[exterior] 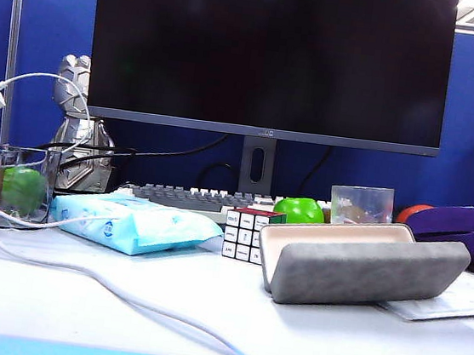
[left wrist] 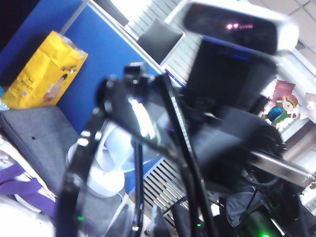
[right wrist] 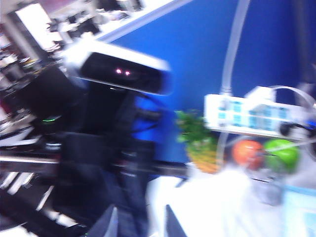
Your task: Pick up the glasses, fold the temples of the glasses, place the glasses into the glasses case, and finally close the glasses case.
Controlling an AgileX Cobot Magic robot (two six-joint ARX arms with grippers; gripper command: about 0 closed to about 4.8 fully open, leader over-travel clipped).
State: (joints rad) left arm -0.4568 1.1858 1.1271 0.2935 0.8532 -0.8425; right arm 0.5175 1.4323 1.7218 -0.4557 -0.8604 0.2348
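Note:
The grey glasses case (exterior: 364, 265) lies open on the white table, right of centre in the exterior view, its cream lining facing up and nothing visible inside. Neither arm shows in that view. In the left wrist view the black-framed glasses (left wrist: 148, 123) hang blurred, close to the camera and off the table. One slim temple (left wrist: 183, 148) runs down toward my left gripper (left wrist: 138, 222), which is shut on the glasses. In the right wrist view my right gripper (right wrist: 142, 224) is open, its two fingertips apart with nothing between them.
A Rubik's cube (exterior: 246, 234) stands just left of the case, with a pale blue tissue pack (exterior: 133, 224) further left. A white cable (exterior: 121, 289) crosses the front of the table. A green apple (exterior: 299, 210), keyboard (exterior: 183, 195) and monitor stand behind.

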